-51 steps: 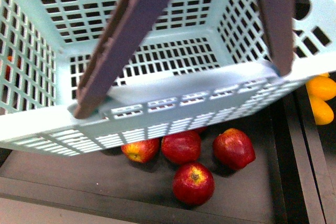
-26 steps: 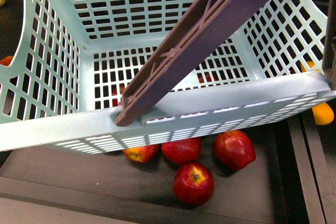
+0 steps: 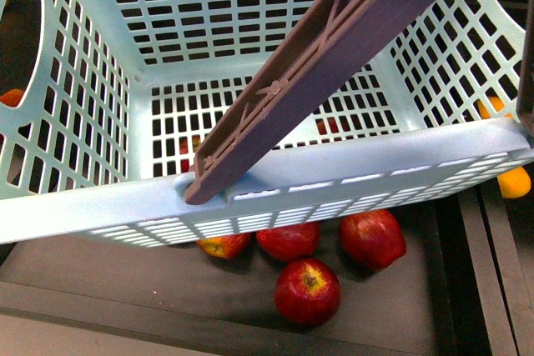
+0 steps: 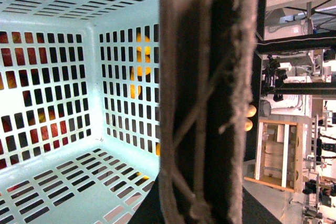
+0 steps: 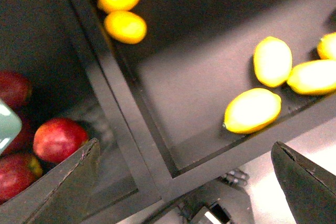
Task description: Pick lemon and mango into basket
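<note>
In the front view the basket [image 3: 75, 206] fills the upper frame, tilted and raised above the dark surface [image 3: 100, 277], with its near rim running across the middle. A brown bar [image 3: 317, 64] crosses it on a diagonal, from the rim at centre-left to the upper right. Below the rim, at lower centre, four red apples [image 3: 307, 289] lie clustered, some partly under the basket. At the right edge a mango [image 3: 513, 183] shows just past the basket's corner.

The left wrist view looks along that bar into a lattice corner of the basket. The left claw [image 4: 202, 205] sits at lower centre. Dark finger edges flank the bar on both sides and press against it, pinching it.

The right wrist view looks down on the surface. The right claw [image 5: 185, 145] hangs spread wide, one dark finger in each lower corner, above a raised divider [image 5: 121, 114]. Apples lie at far left and yellow-orange mangoes at upper left. The lemon [image 5: 252, 110] lies at centre right, with more lemons just beside it, well apart from the basket.
</note>
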